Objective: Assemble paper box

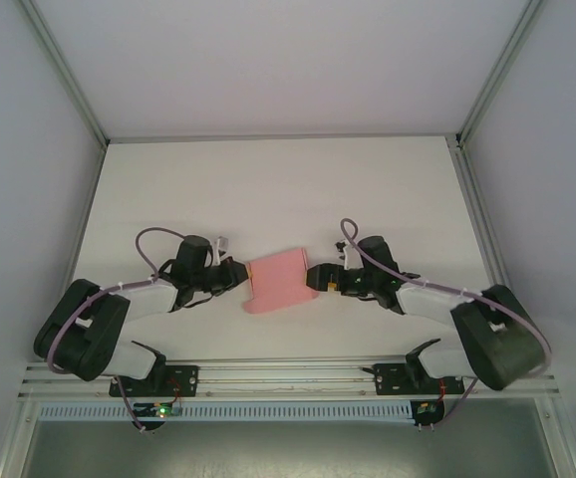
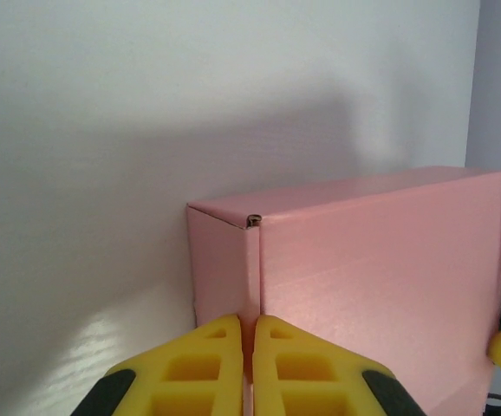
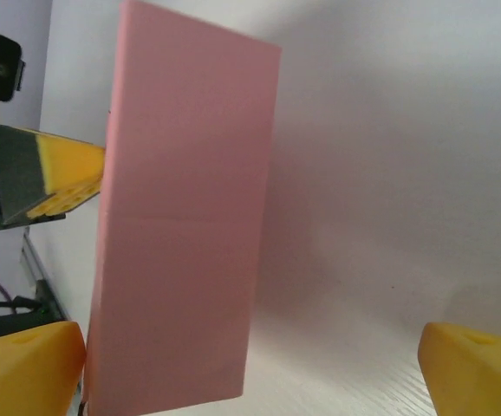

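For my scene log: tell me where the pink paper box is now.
In the top view, the pink paper box sits on the white table at centre, nearer the arms, between the left gripper and the right gripper.

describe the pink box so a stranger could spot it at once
On the white table, look at the middle near the front edge. There the paper box sits between the left end effector and the right end effector. It is small, rectangular pink card; its neighbours are black and yellow.
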Robot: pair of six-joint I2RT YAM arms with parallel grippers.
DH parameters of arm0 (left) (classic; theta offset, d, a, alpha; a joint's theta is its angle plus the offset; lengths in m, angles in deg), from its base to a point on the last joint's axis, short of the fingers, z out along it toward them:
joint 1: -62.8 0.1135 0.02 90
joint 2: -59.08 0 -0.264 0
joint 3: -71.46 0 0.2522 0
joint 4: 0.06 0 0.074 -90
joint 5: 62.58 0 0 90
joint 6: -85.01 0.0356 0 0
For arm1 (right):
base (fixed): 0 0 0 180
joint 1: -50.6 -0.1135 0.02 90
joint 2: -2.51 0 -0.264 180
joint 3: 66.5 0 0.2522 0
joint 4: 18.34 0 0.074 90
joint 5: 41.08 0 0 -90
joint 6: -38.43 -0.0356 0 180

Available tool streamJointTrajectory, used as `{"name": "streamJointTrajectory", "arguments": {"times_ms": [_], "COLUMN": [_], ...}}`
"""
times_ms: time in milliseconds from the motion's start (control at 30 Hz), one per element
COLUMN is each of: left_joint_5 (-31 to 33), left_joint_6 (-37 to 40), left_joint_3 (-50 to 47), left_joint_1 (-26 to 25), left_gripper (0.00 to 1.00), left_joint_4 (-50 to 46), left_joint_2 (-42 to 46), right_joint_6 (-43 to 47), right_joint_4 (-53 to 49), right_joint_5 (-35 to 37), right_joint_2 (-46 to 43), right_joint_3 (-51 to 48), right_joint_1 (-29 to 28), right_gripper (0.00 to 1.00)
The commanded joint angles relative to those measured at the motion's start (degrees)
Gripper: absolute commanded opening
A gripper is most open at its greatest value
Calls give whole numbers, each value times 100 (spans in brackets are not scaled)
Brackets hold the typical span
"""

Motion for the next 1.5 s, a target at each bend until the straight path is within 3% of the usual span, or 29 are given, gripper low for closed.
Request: {"name": "streamJointTrajectory", "arguments": {"times_ms": [0, 300, 533, 600, 633, 700, 733, 900, 1033, 1133, 1300, 1467], "left_joint_5": [201, 199, 453, 619, 664, 927, 1035, 2226, 2648, 2814, 2803, 3464], "left_joint_6": [221, 175, 428, 652, 839, 1333, 1718, 3578, 5268, 6694, 8045, 8924], "left_joint_3": [-102, -31, 112, 265, 368, 674, 850, 1578, 2162, 2649, 3070, 3080], "left_joint_1": [71, 68, 71, 63, 63, 30, -9, -556, -1338, -1871, -2265, -2608], "left_gripper": [8, 8, 12, 25, 38, 73, 99, 100, 100, 100, 100, 100], "left_joint_4": [-492, -284, -509, -700, -805, -1149, -1264, -1770, -2104, -2454, -2421, -1825], "left_joint_2": [121, -247, -75, 202, 372, 801, 1025, 1613, 1461, 1094, 485, 98], "right_joint_6": [-383, -747, -857, -878, -902, -829, -887, -1369, -2262, -2635, -3492, -4002], "right_joint_4": [991, 2152, 2153, 1861, 1598, 1009, 689, -141, -955, -1810, -1968, -2091], "right_joint_5": [-700, -1337, -1231, -1149, -1090, -1045, -938, -775, -659, -653, -1204, -1425], "right_joint_2": [425, 1171, 935, 808, 746, 625, 548, 164, -122, -205, -274, -284], "right_joint_3": [82, 516, 420, 444, 510, 718, 844, 1361, 1777, 2180, 2455, 2450], "right_joint_1": [30, -252, -130, -56, -6, 57, 86, 347, 892, 1297, 1648, 1717], "right_gripper": [98, 79, 43, 40, 40, 38, 36, 35, 41, 38, 36, 32]}}
